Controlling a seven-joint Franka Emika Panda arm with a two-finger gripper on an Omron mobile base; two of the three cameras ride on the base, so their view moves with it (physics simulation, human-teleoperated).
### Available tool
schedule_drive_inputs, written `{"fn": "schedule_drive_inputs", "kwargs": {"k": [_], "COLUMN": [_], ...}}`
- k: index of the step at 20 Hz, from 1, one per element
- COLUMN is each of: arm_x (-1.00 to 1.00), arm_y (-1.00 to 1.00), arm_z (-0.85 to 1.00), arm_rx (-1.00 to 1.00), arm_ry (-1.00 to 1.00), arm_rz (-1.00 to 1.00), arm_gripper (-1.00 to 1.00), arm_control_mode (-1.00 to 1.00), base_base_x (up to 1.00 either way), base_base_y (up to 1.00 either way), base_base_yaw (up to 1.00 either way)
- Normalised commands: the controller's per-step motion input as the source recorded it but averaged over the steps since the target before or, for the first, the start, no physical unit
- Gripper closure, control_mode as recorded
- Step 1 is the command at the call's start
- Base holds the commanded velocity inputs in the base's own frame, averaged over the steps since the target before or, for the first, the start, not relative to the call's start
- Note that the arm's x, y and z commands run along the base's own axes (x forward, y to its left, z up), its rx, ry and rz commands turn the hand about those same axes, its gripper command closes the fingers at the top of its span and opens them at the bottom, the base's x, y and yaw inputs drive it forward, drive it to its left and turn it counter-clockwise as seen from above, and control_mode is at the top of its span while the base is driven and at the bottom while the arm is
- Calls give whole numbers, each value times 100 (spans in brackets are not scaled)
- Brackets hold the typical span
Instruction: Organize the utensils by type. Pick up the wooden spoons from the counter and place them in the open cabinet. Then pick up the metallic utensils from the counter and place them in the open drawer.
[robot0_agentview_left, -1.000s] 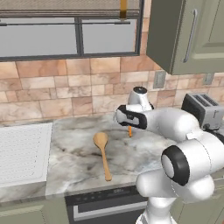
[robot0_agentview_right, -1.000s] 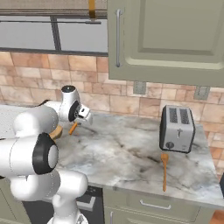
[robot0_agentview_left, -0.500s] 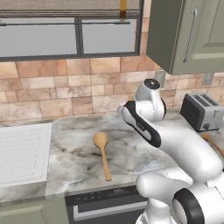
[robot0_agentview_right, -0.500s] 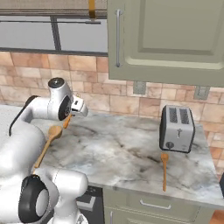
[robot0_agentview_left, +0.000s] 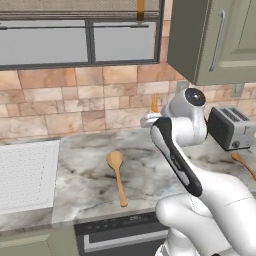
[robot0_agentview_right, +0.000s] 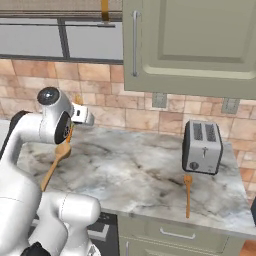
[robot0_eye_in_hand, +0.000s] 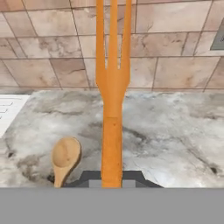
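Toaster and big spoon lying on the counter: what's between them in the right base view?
Bare marbled counter separates the spoon from the toaster; nothing lies there.

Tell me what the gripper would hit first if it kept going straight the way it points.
Probably the tiled wall: the gripper, shut on a wooden fork, faces it above the counter. Depth is unclear.

base views flank counter (robot0_agentview_left: 90, 175); hand view faces wall closely
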Motion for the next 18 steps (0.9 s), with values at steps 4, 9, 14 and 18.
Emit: {"fn": "schedule_drive_inputs", "kwargs": {"k": [4, 9, 14, 18], "arm_x": [-56, -48, -67, -54], "arm_y": [0, -1, -15, -20], "arm_z": [66, 66, 46, 2], "arm_rx": [-5, -4, -1, 0], "arm_ry": [-15, -9, -15, -7], "arm_rz": [1, 0, 0, 0], "arm_gripper": [100, 100, 100, 100], "arm_control_mode": [-100, -100, -100, -100], "base_base_x": [0, 0, 0, 0], "base_base_y": [0, 0, 0, 0], "base_base_yaw": [0, 0, 0, 0]}}
